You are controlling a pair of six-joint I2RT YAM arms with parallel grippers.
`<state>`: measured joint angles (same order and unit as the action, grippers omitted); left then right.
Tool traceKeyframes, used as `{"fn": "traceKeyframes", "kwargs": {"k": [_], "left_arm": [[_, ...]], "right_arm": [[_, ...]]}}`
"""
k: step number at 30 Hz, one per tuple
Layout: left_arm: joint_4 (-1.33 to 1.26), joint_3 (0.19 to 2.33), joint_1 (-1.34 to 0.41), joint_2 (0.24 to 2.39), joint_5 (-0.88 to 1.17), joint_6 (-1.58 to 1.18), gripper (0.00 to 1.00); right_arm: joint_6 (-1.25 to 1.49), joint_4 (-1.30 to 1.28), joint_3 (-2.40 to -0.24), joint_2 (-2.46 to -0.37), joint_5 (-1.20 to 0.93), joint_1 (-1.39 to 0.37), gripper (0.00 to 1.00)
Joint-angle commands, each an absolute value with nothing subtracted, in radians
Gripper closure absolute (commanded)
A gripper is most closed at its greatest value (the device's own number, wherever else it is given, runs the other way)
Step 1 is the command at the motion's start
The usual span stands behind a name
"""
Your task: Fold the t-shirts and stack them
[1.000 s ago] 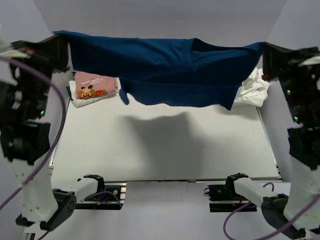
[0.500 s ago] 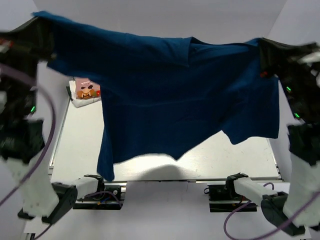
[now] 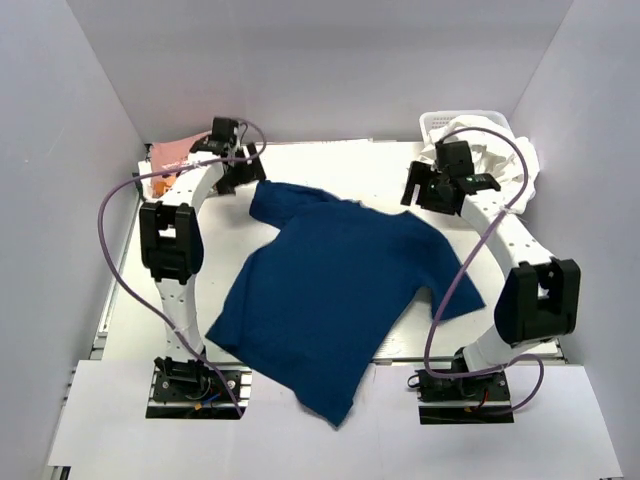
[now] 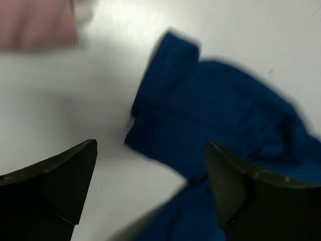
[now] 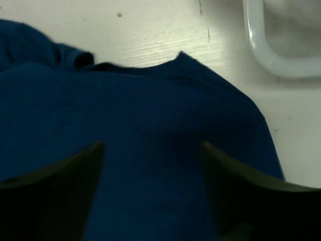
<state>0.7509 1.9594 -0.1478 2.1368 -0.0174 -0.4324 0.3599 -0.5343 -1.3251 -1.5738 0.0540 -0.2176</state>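
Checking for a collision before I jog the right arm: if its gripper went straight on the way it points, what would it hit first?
The navy t-shirt, lying straight ahead of the open right gripper; how far off is unclear.

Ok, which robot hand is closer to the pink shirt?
Left. The left gripper hovers just beside the pink t-shirt; the right gripper is far off, next to the white mesh basket.
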Motion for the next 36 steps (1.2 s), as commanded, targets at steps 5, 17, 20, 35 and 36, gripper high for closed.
{"fn": "traceKeyframes", "kwargs": {"k": [5, 17, 20, 35, 36], "left_arm": [[0.618, 1.720, -0.164, 1.767, 0.165, -0.394, 0.01], [0.723, 1.122, -0.218, 1.445, 0.374, -0.425, 0.01], [0.680, 0.992, -0.239, 1.378, 0.417, -0.463, 0.01], [0.807, 1.113, -0.241, 1.750, -0.026, -0.451, 0.01], [0.840, 1.133, -0.241, 1.776, -0.084, -0.465, 0.01]], "right_arm": [[0.272, -0.449, -1.313, -1.443, -0.073, -0.222, 0.10], [0.259, -0.364, -1.344, -1.676, -0.172, -0.314, 0.10], [0.268, -0.373, -1.373, -1.776, -0.137, -0.336, 0.10], [0.549, -0.416, -1.157, -1.803, -0.005, -0.284, 0.10], [0.572, -0.422, -1.110, -1.790, -0.005, -0.273, 0.10]]}}
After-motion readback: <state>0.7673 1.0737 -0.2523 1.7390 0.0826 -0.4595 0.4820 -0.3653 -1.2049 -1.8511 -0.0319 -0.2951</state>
